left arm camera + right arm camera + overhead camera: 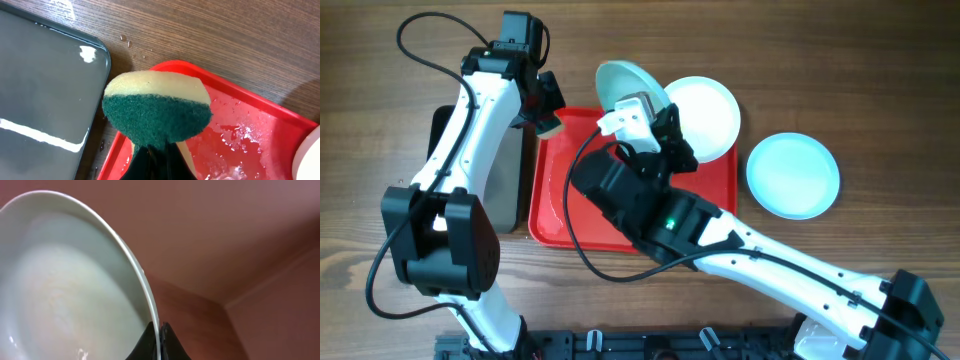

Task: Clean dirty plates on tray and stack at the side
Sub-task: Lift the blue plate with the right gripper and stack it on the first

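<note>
The right pincer (159, 339) is pinching the rim of a mint plate (65, 280), its two fingers pressing together on the edge at the bottom of the right wrist view. In the overhead view this plate is standing tilted above the top edge of the red tray (560, 205), upper centre of the frame. Its hollow is facing the wrist camera and is looking wet and faintly smeared.

The left pincer (155, 162) is clamping a sponge (155, 110) from below, at the bottom centre of the left wrist view. The sponge's green scouring face is pointing toward the camera, with its yellow foam above. It is hanging over the upper left corner of the red tray. Whether it is touching the tray cannot be told.

A white plate (710, 112) is lying over the upper right corner of the red tray, part of it reaching past the rim. A second mint plate (793, 175) is lying flat on the wooden table (880, 80), right of the tray and apart from it.

Water (232, 137) is glistening on the tray floor. A black tray (45, 90) is sitting just left of the red tray, partly under the left arm in the overhead view. A few droplets (125, 40) are lying on the table near its corner.
</note>
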You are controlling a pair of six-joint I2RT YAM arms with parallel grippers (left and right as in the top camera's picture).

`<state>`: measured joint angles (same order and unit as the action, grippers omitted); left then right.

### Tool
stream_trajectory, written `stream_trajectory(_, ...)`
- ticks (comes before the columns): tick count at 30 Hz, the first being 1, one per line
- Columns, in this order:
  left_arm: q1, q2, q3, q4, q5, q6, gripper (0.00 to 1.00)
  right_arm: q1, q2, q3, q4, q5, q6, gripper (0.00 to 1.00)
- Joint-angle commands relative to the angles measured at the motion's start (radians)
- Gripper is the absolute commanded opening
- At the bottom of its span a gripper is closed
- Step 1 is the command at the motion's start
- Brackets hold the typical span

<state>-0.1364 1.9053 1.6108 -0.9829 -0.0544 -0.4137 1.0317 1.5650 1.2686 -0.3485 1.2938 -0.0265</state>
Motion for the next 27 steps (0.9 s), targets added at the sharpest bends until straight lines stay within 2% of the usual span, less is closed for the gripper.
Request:
stream_trajectory(1,-0.001,-0.011,-0.008,0.006,0.006,-0.014,0.04,0.003,-0.021,0.015,0.049,0.112,-0.123,0.04)
stream_trajectory(10,-0.001,-0.011,-0.008,0.006,0.006,-0.014,0.04,0.003,-0.021,0.015,0.065,0.111,-0.129,0.04)
stream_trajectory(13,-0.001,-0.011,-0.008,0.006,0.006,-0.014,0.04,0.003,-0.021,0.014,0.032,-0.005,-0.119,0.04)
stream_trajectory(15,-0.001,-0.011,-0.008,0.005,0.006,-0.014,0.04,0.003,-0.021,0.014,-0.029,-0.081,-0.029,0.04)
stream_trajectory(18,-0.001,-0.011,-0.007,0.005,0.006,-0.014,0.04,-0.008,-0.021,0.014,-0.237,-0.324,0.269,0.04)
stream_trajectory(20,-0.001,-0.011,-0.008,0.005,0.006,-0.013,0.04,-0.036,-0.021,0.014,-0.313,-0.491,0.384,0.04)
stream_trajectory(22,-0.001,-0.011,-0.008,0.005,0.005,-0.013,0.04,-0.090,-0.021,0.014,-0.346,-0.681,0.428,0.04)
stream_trajectory(27,-0.001,-0.011,-0.008,0.005,0.006,-0.013,0.04,-0.303,-0.065,0.014,-0.348,-1.071,0.426,0.04)
